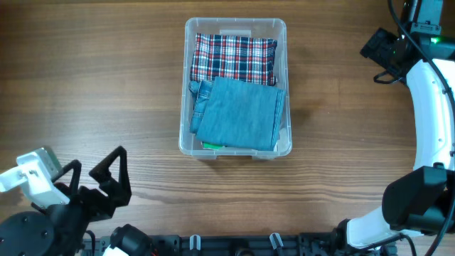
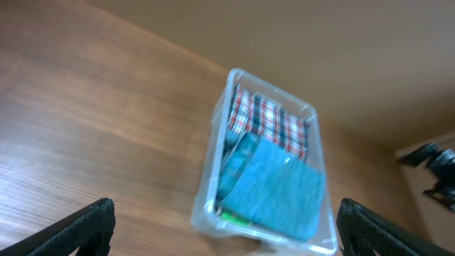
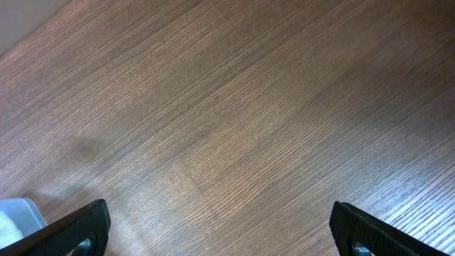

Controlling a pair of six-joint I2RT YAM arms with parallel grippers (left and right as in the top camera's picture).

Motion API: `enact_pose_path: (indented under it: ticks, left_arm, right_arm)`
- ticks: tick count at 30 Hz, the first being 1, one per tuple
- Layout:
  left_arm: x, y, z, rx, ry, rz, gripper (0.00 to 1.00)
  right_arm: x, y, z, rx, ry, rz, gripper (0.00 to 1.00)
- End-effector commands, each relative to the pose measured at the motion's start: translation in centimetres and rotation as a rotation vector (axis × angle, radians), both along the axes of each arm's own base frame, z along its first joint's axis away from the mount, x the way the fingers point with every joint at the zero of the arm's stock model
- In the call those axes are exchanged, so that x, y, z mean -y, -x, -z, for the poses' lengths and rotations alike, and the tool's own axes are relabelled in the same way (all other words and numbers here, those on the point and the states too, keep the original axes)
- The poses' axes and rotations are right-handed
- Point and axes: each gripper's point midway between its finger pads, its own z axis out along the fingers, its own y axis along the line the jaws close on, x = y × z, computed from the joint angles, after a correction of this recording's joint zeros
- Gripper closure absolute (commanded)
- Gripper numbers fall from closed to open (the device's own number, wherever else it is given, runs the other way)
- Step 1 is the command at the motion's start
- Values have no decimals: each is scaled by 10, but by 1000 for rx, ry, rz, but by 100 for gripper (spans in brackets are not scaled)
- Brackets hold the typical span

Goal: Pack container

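The container (image 1: pixel 183 107), a clear plastic bin, stands at the table's middle. Inside, a red plaid cloth (image 1: pixel 234 58) fills the far half. A folded blue denim piece (image 1: pixel 240 112) lies over the near half, with a green item (image 1: pixel 212 146) peeking out under its near edge. My left gripper (image 1: pixel 96 167) hovers open near the front left, well clear of the bin. In the left wrist view the container (image 2: pixel 210 203), plaid (image 2: pixel 270 121) and denim (image 2: pixel 277 188) show blurred between the left gripper's (image 2: pixel 226 210) wide fingers. My right gripper (image 3: pixel 218 210) is open over bare wood, nothing between its fingers.
The right arm (image 1: pixel 434 121) curves along the table's right edge, its wrist at the far right corner (image 1: pixel 384 51). A pale corner of the bin (image 3: pixel 14 213) shows at the right wrist view's lower left. Wooden tabletop (image 1: pixel 92 78) surrounds the bin.
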Motion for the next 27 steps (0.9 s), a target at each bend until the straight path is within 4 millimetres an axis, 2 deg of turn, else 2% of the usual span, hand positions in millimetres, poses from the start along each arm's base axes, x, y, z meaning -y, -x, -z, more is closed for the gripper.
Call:
enact_pose_path:
  ticks: [1, 6, 14, 20, 27]
  left_arm:
    - [0, 3, 2, -8, -16, 15, 0]
    - [-4, 3, 12, -34, -31, -12, 0]
    - [-17, 10, 43, -50, -14, -98, 0]
    - [7, 6, 32, 183, -176, 131, 0]
    - [7, -10, 49, 290, -167, 92, 0]
  right_arm:
    - [4, 0, 4, -7, 8, 21, 0]
    - [4, 0, 4, -7, 8, 21, 0]
    - [4, 0, 4, -7, 8, 21, 0]
    - [4, 0, 4, -7, 8, 21, 0]
    - [4, 0, 4, -7, 8, 21, 0]
